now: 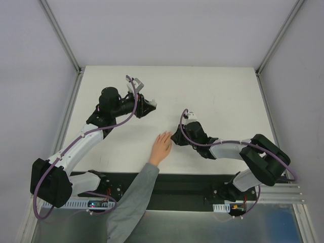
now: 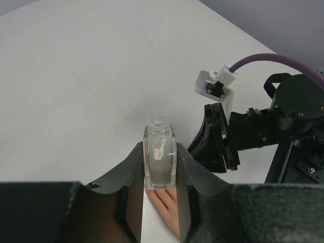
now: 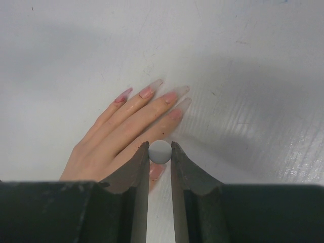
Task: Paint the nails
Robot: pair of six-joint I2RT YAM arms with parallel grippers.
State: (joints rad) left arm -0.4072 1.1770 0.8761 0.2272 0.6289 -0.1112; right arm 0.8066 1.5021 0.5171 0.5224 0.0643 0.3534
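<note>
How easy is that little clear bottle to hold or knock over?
The bottle looks like smooth glass, so probably slippery and breakable. It is tall and narrow, so it might tip easily. Flat sides likely stop rolling.

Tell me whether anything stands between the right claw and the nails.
Nothing visible does. The right claw is just beside the hand, shut on a small round grey piece; the nails lie on the table just beyond its tips. The bottle is apart, in the left claw.
</note>
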